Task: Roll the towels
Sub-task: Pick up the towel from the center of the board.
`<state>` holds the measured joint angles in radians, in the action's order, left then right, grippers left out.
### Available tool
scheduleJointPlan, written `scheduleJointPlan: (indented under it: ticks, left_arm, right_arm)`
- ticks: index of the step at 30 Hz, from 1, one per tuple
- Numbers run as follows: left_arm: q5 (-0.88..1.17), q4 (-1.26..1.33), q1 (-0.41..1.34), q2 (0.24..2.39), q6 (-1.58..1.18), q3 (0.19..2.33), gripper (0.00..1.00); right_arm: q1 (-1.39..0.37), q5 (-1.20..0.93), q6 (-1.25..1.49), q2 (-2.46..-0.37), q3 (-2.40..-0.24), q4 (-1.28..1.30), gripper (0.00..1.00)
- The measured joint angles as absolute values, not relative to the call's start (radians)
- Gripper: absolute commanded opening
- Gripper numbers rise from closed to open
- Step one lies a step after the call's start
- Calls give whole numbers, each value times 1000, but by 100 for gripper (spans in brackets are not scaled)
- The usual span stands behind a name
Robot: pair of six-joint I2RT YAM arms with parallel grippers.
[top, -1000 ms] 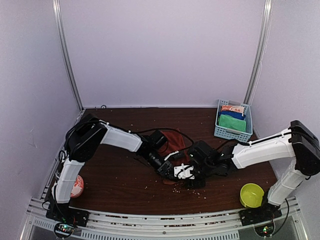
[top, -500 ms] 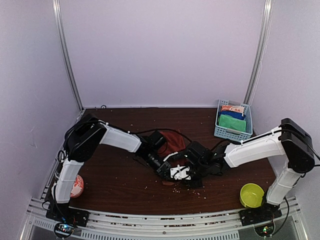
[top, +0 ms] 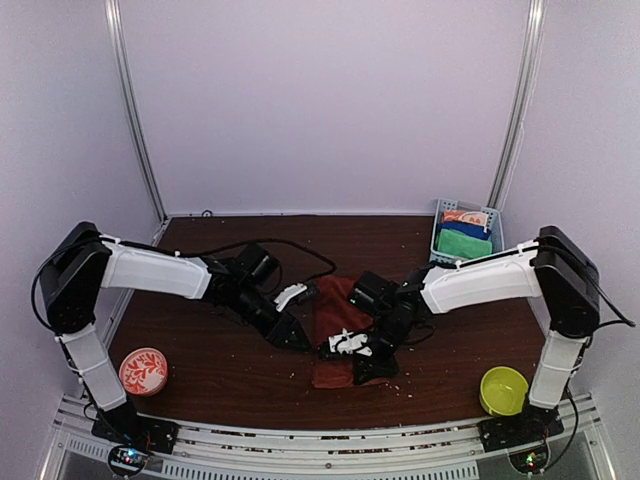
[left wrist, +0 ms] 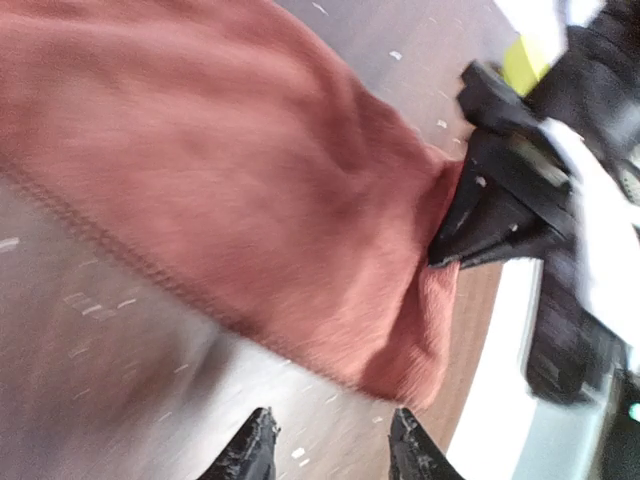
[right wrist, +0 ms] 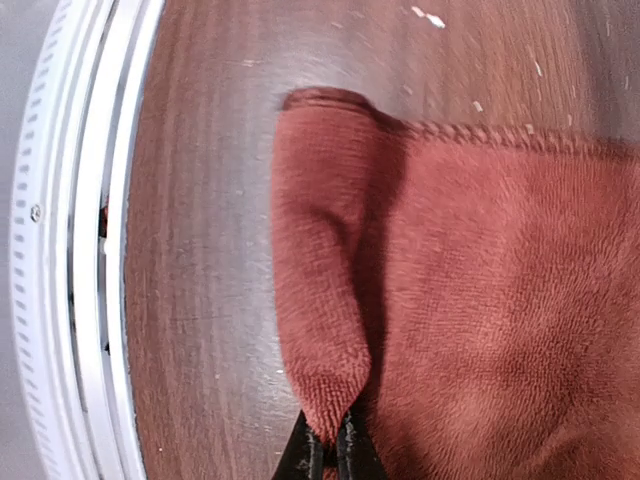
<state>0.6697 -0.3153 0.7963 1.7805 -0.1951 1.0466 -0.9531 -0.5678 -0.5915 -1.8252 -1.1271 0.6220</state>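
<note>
While left hand (left wrist: 330, 450) gapes, right hand (right wrist: 328, 452) pinches towel (right wrist: 480, 300).

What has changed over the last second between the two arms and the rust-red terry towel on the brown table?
The left gripper opened and drew back leftwards off the rust-red terry towel. The right gripper closed on a fold at the towel's near end. The towel, bunched before, lies stretched out. The light blue basket, yellow-green bowl and red patterned bowl stayed put.
</note>
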Motion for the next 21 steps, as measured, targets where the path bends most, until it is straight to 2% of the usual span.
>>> scheduleJointPlan:
  ticks: [7, 11, 14, 17, 18, 19, 21]
  left_arm:
    - [423, -242, 806, 1524, -159, 930, 41]
    - [327, -186, 880, 1410, -69, 905, 43]
    - [267, -181, 987, 1435, 29, 933, 43]
    - [202, -221, 1097, 1549, 130, 1024, 47]
    - [180, -235, 1122, 1584, 155, 1053, 57]
    - [152, -249, 1151, 1626, 184, 1087, 60]
    - [120, -266, 1184, 1683, 236, 1127, 58]
  right_arm:
    - [-817, -769, -542, -2004, -1273, 776, 0]
    - [-773, -846, -516, -2074, -1335, 845, 0]
    - [-760, -893, -503, -2130, -1391, 911, 0]
    - [-753, -916, -489, -2157, -1417, 948, 0]
    - [-752, -919, -487, -2162, -1421, 954, 0]
    - [-751, -923, -483, -2167, -1425, 959, 0]
    - [-748, -929, -475, -2175, -1432, 969, 0]
